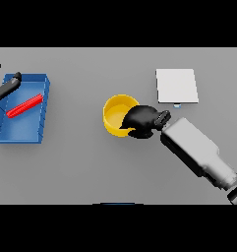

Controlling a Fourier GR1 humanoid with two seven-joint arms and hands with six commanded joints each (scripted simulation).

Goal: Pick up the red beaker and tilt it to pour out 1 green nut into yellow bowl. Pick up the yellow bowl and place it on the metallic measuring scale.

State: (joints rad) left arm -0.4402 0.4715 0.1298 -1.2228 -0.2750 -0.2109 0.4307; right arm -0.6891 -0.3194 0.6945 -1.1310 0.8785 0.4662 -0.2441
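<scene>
Curling its fingers (131,118) over the yellow bowl (115,114) rim, the right hand (143,120) grips it; left hand (4,87) fingers relaxed by the blue tray (26,133)

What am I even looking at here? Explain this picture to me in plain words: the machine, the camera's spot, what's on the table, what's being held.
This is one view, taken from the robot's head and looking down at a grey table. The robot is a humanoid with two white and grey arms ending in dark hands.

The right hand comes in from the lower right and has its fingers curled over the rim of a yellow bowl near the middle. I cannot see anything inside the bowl.

Behind the hand lies a flat pale square, the metallic measuring scale, with nothing on it.

At the far left sits a blue tray with a red beaker lying on its side inside it. The left hand shows at the tray's far corner, fingers relaxed, holding nothing.
</scene>
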